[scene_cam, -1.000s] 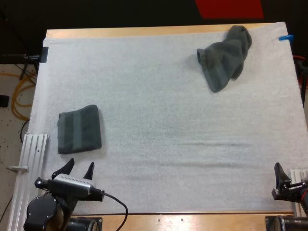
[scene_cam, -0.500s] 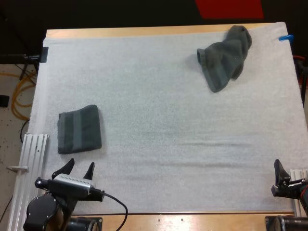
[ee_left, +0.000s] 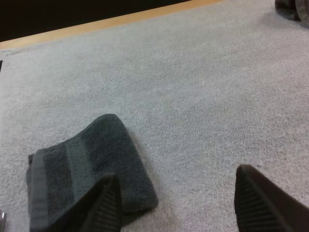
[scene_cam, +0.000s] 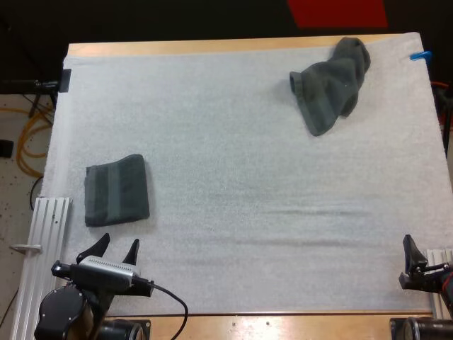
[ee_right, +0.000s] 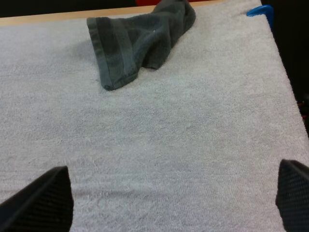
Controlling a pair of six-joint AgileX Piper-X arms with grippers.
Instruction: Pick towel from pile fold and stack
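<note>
Grey-green crumpled towel (scene_cam: 331, 85) lies on the white mat (scene_cam: 233, 177) near the table's (scene_cam: 212, 47) far right corner, one end reaching toward the far edge. Folded towel (scene_cam: 117, 190) lies flat by the left edge, closer to the near side and well apart from the crumpled one. Left claw (scene_cam: 117, 246) at near left corner, just short of the folded towel, not touching; released, nothing between fingers. Right claw (ee_right: 169, 200) at near right corner, released, fingers spread wide over bare mat.
</note>
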